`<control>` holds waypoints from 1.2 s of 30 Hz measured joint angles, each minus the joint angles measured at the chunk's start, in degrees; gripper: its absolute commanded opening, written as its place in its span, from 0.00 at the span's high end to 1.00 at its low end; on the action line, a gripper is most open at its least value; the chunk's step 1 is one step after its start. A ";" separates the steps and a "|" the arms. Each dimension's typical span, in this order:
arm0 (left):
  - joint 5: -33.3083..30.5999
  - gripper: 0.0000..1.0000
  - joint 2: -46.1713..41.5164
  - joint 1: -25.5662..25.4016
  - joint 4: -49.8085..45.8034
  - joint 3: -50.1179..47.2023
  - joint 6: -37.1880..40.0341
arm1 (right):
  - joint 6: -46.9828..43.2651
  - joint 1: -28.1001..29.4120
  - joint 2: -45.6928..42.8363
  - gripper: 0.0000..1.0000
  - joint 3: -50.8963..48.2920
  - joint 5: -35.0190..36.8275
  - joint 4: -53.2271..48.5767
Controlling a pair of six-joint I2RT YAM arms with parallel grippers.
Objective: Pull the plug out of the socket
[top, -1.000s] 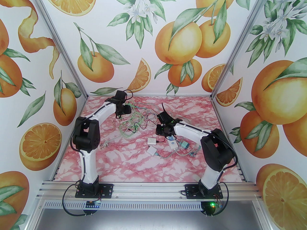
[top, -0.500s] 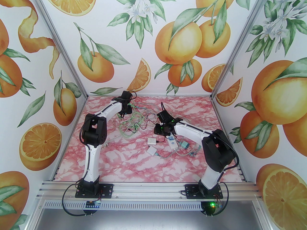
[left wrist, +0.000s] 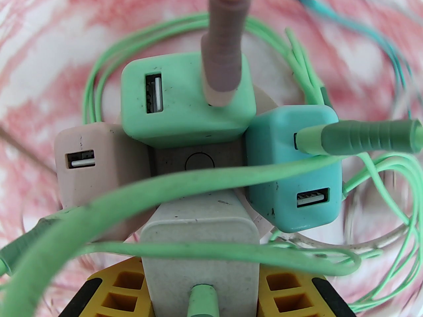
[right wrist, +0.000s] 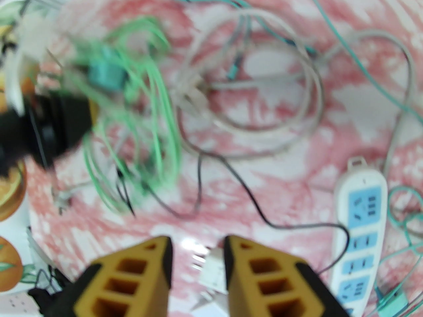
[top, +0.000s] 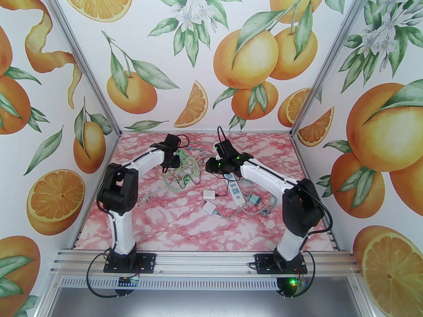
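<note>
A: State of the left gripper (left wrist: 200, 267)?
B: Clamped on the white plug (left wrist: 198, 239), pressing both its flanks between yellow fingers (left wrist: 112, 289).
A: Just past the fingertips?
B: A cube socket (left wrist: 198, 158), butting the plug's far end; joint masked by a green cable (left wrist: 205, 180). Farther out, ringed by a mint charger (left wrist: 185, 101), pink charger (left wrist: 96, 170), teal charger (left wrist: 294, 173).
A: And the right gripper (right wrist: 197, 241)?
B: Held slightly apart. Blurred white block (right wrist: 214, 271) in the gap: pinched or lying on the table (right wrist: 281, 190) below, impossible to tell. Out to the side, a power strip (right wrist: 362, 229), near end cut off at the frame's edge.
</note>
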 measured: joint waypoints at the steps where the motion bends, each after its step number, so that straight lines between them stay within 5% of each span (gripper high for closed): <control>1: 0.17 0.65 -1.09 -0.81 -0.07 -1.27 0.26 | -0.02 -0.11 0.50 0.66 0.57 -0.42 0.26; 9: 0.87 0.65 -9.66 -9.11 -0.66 -11.23 1.38 | -0.02 -1.07 4.50 0.65 3.48 -2.78 0.98; 20: 2.32 0.37 -17.03 -11.96 -1.31 -17.62 2.32 | 0.22 -1.14 8.33 0.56 4.85 -9.49 3.69; 26: 3.41 0.56 -16.92 -10.80 -0.98 -17.09 3.61 | 0.22 -0.96 8.94 0.53 4.85 -11.91 4.33; 36: 5.14 0.58 -17.59 -6.16 0.87 -18.40 6.82 | 0.20 1.79 10.29 0.44 4.92 -16.68 5.62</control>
